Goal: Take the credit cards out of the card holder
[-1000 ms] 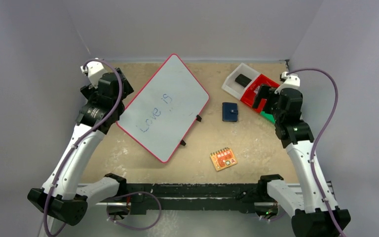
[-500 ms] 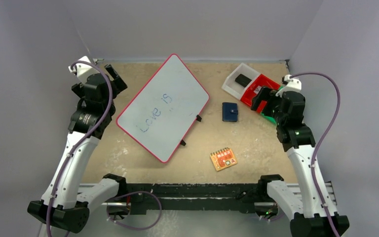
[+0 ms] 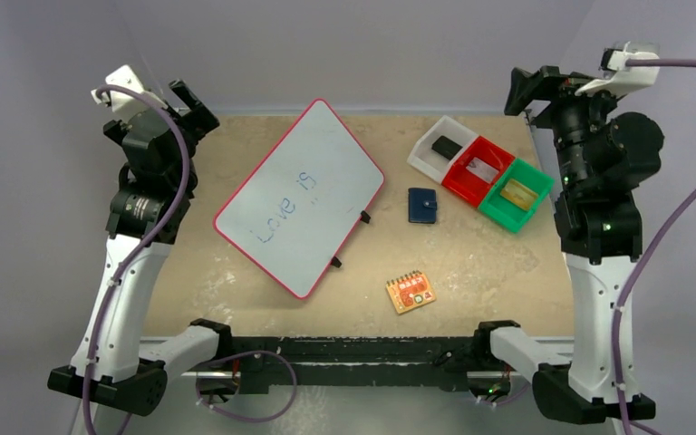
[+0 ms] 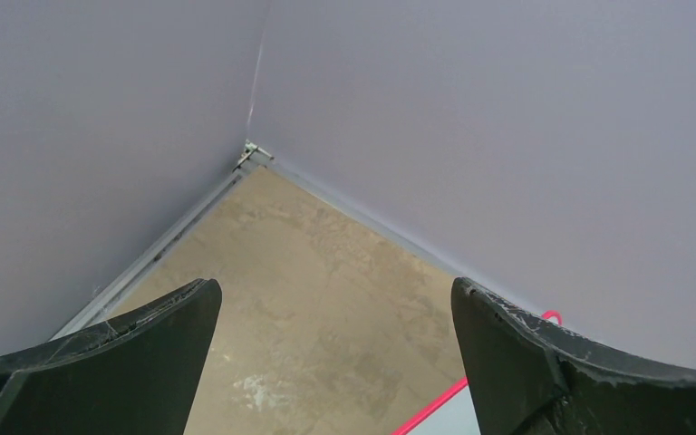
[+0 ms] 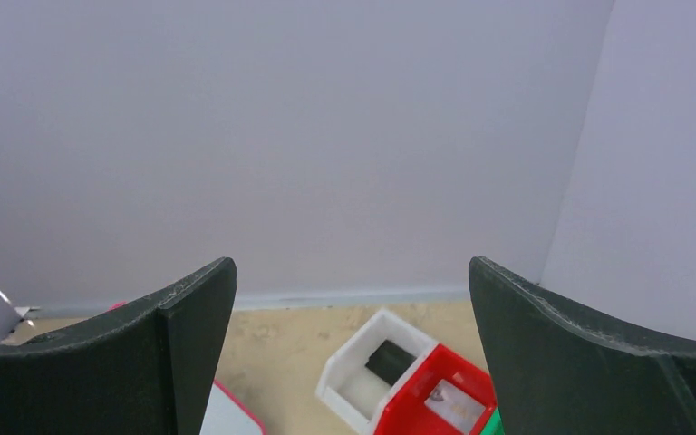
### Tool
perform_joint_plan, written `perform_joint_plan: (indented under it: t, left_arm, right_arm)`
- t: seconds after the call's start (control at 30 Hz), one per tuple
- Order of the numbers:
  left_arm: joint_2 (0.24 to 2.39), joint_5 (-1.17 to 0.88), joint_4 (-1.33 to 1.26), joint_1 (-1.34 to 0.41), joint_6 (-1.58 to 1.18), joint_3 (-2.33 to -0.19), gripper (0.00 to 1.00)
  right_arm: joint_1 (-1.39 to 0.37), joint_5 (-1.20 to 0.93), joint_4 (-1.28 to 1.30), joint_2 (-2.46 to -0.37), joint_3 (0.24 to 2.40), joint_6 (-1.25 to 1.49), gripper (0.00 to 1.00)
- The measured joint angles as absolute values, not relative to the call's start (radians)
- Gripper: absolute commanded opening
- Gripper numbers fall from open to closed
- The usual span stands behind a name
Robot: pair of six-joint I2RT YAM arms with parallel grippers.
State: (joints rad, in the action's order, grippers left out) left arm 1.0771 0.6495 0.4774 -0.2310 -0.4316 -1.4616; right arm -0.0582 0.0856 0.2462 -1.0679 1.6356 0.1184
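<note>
Hovering with jaws spread wide and empty, the left gripper (image 4: 333, 299) over the far-left corner and the right gripper (image 5: 352, 272) over the far-right corner leave the snapped-shut card holder (image 3: 422, 206) unobstructed, right of the table's (image 3: 471, 263) centre; its credit cards are hidden

The card holder (image 3: 422, 206) lies folded shut, so any credit cards inside are hidden. Contents of the red bin (image 3: 454, 184) and green bin (image 3: 502, 218) are too small to tell. The whiteboard (image 4: 444, 424) is cut off by the left wrist view's bottom edge.
</note>
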Motion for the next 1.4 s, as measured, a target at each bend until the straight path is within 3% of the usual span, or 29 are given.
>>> perform_joint_plan:
  t: [0.3,0.5,0.63,0.8,0.97,1.13,1.4]
  left_arm:
    - [1.048,0.614,0.430,-0.229,-0.418,-1.425,1.00]
    - [1.094,0.260,0.416,-0.228,-0.447,-1.353,1.00]
    - [1.234,0.077,0.401,-0.347,-0.503,-1.359,1.00]
    - [1.510,0.012,0.400,-0.618,-0.511,-1.443,1.00]
    - [1.639,0.016,0.390,-0.731,-0.540,-1.441,1.00]
    - [1.713,0.033,0.360,-0.792,-0.542,-1.433,1.00]
    - [1.805,0.062,0.272,-0.773,-0.652,-1.253,0.99]
  right_arm:
    - [-0.057,0.093,0.223,-0.983,1.510,0.089,1.00]
    - [-0.057,0.075,0.279,-0.890,1.193,0.159,1.00]
    - [-0.058,0.060,0.355,-0.867,1.040,0.220,1.00]
    - [-0.058,0.082,0.419,-0.805,0.976,0.283,1.00]
    - [-0.057,0.122,0.419,-0.745,0.976,0.307,1.00]
    - [-0.057,0.168,0.421,-0.723,0.976,0.314,1.00]
    - [-0.057,0.184,0.430,-0.725,0.976,0.320,1.00]
